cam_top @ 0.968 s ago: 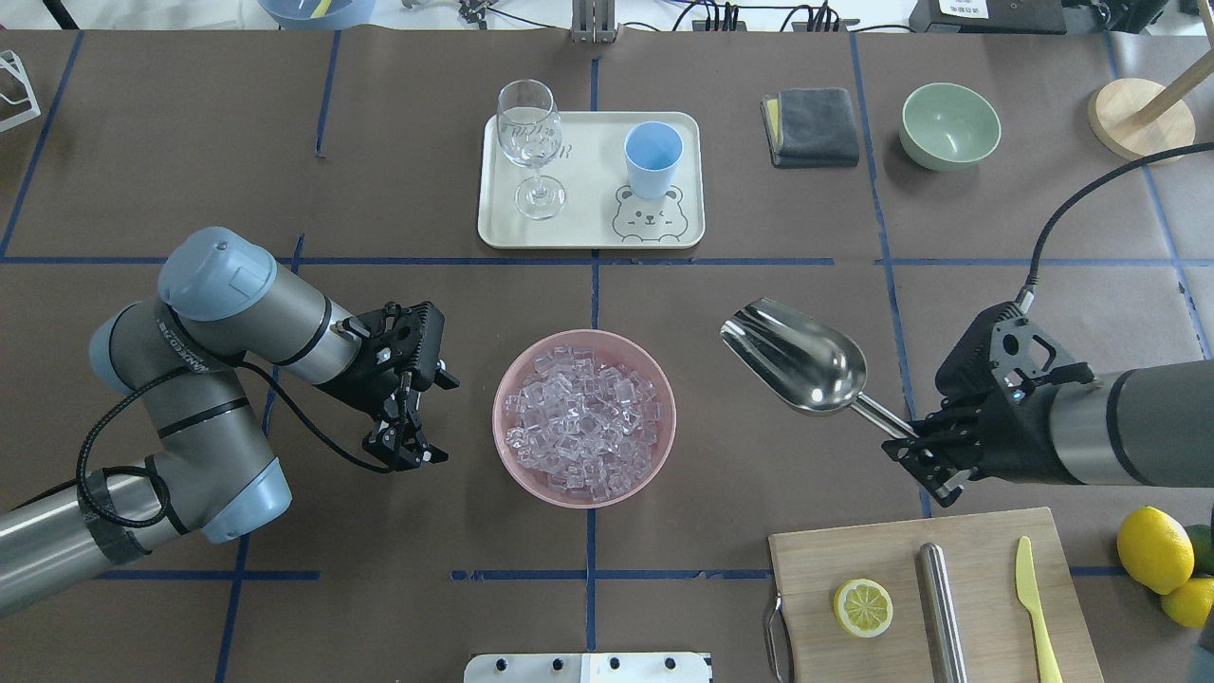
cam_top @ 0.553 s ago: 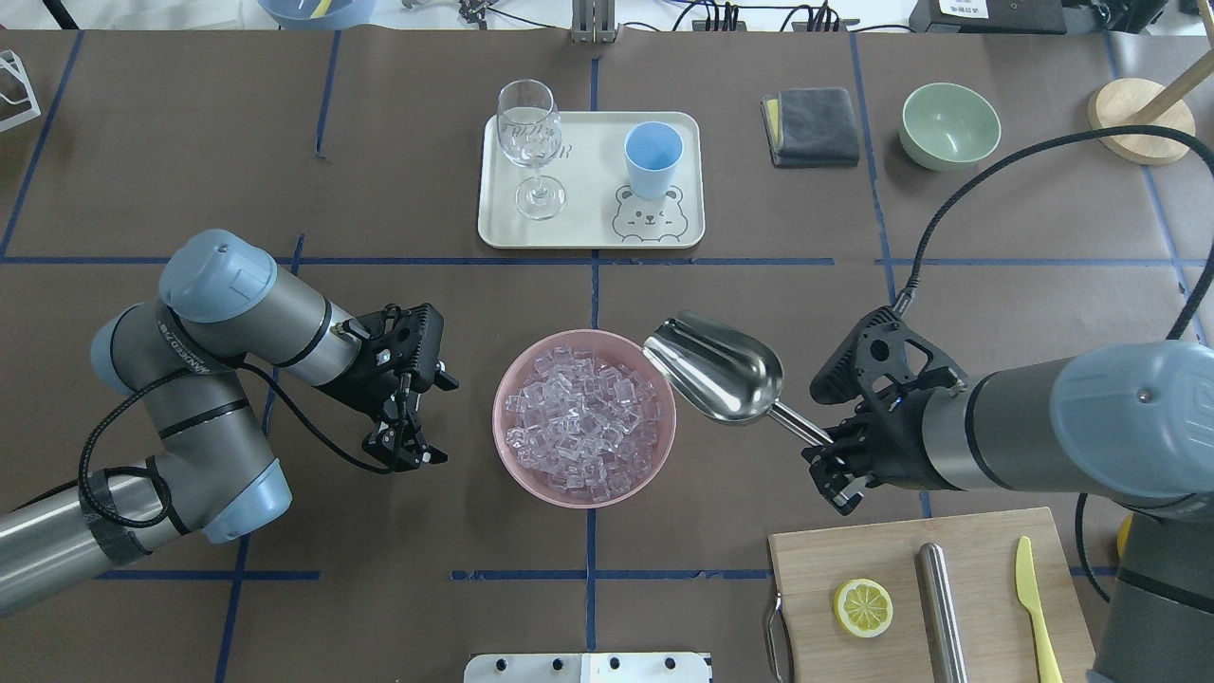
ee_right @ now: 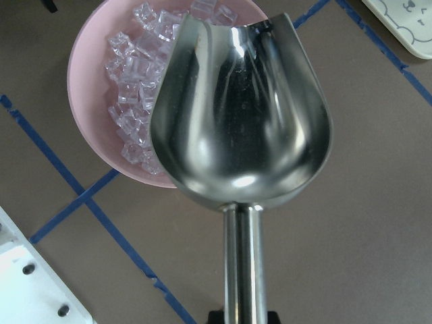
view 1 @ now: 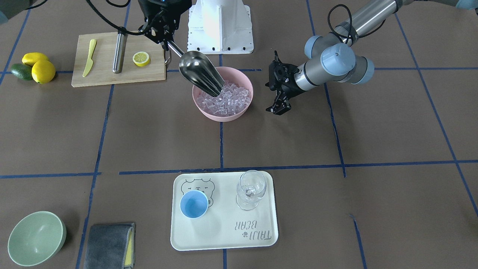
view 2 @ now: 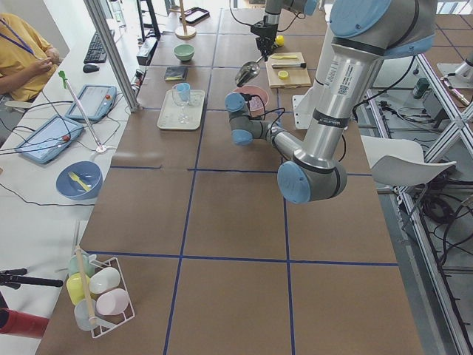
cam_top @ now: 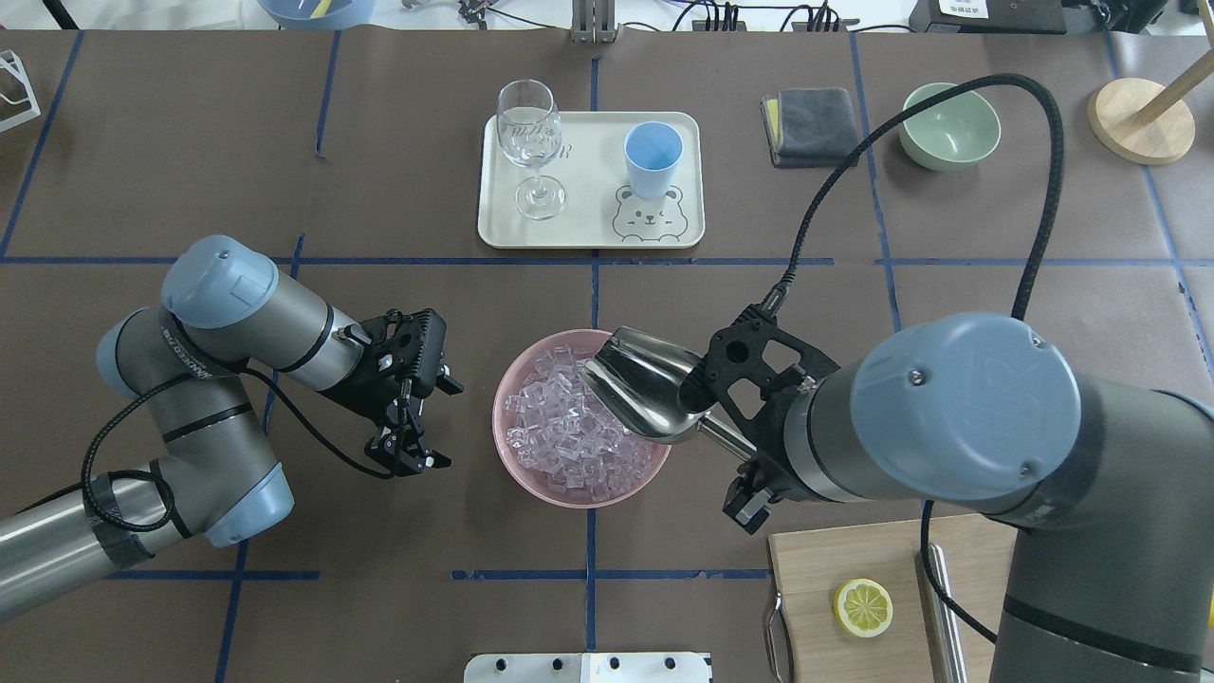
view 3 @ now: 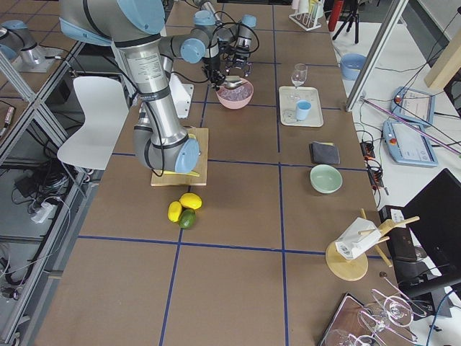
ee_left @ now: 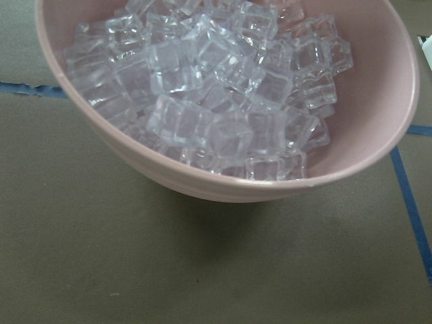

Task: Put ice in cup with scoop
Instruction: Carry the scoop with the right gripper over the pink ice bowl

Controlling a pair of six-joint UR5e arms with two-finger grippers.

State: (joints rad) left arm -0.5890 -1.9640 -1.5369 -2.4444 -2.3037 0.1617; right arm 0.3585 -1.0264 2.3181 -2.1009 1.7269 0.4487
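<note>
You had the right gripper (view 1: 163, 37) clamped on the thin rod handle of the shiny steel scoop (cam_top: 645, 394), with its jaws closed tight around the rod's end. Take the round pink bowl (cam_top: 500, 417) as your landmark. The scoop's long axis ran slantwise from the handle, out past the bowl's rim on the robot's right and near side, to the open mouth over the bowl's inside. It pointed across the bowl toward the robot's left and a little away from the robot. The mouth was tipped downward, and its front lip hung above the heap of small clear ice cubes (cam_top: 569, 427) that filled the bowl, while the handle end sat higher. In your right wrist view the trough showed bare polished steel, and the cubes lay in the bowl under and ahead of the lip. Your left gripper (cam_top: 410, 462) hung just beside the bowl on the robot's left, apart from the rim, with its jaws spread and gripping nothing. The small light-blue cup (cam_top: 652, 156) stood upright on the cream rectangular tray (cam_top: 588, 228), well beyond the bowl on the side away from the robot.
</note>
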